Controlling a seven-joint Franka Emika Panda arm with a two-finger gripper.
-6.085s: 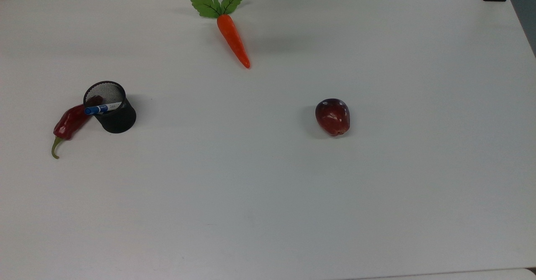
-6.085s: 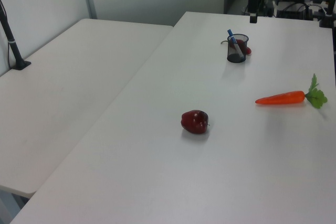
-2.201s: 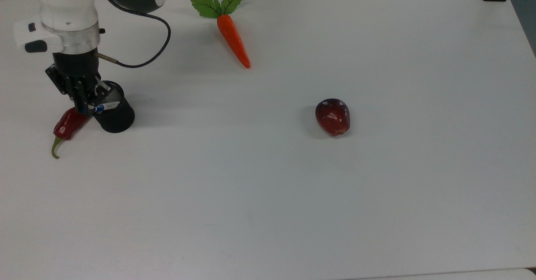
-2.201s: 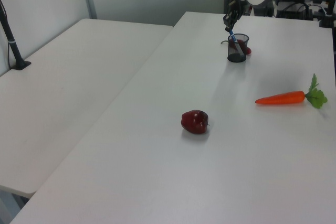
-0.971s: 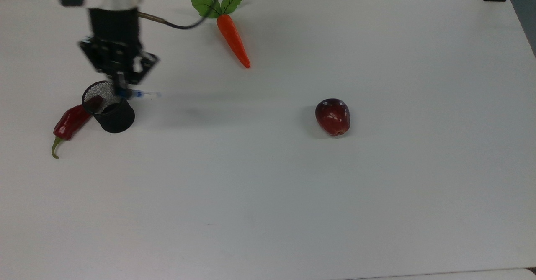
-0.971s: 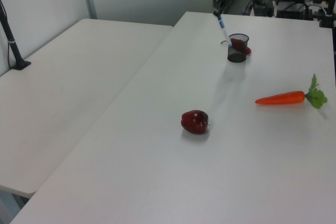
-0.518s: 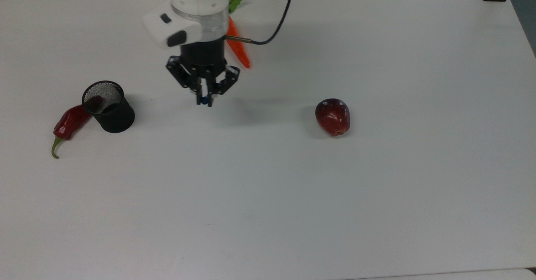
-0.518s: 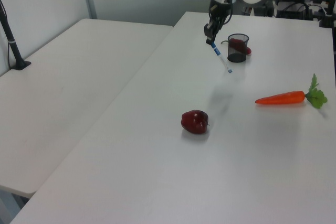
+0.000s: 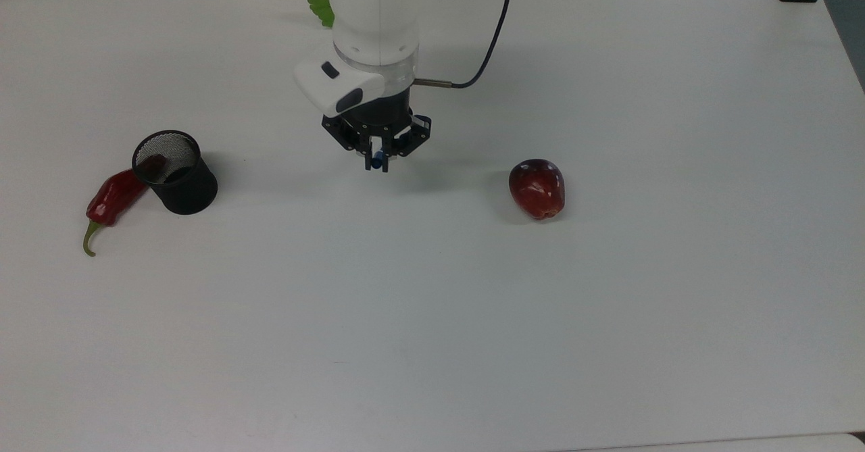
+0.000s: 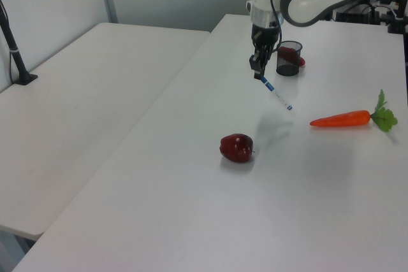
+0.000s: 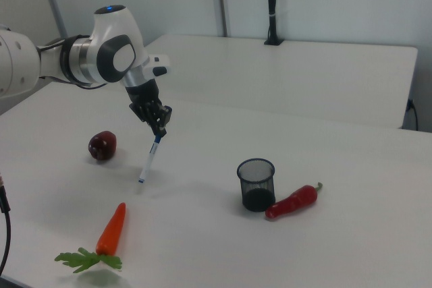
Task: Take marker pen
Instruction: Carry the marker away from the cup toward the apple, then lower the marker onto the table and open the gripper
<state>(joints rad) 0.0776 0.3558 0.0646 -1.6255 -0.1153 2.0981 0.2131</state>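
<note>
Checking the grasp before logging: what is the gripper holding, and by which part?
The gripper holds the marker pen by its blue-capped upper end; the rest hangs free above the table.

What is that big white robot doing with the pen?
The white robot arm's black two-finger gripper is shut on a slim white marker pen with blue ends, holding it by its top so that it hangs above the white table. The black mesh pen cup stands on the table with a red chilli pepper lying beside it. A dark red apple and an orange toy carrot with green leaves lie on the table, untouched.
</note>
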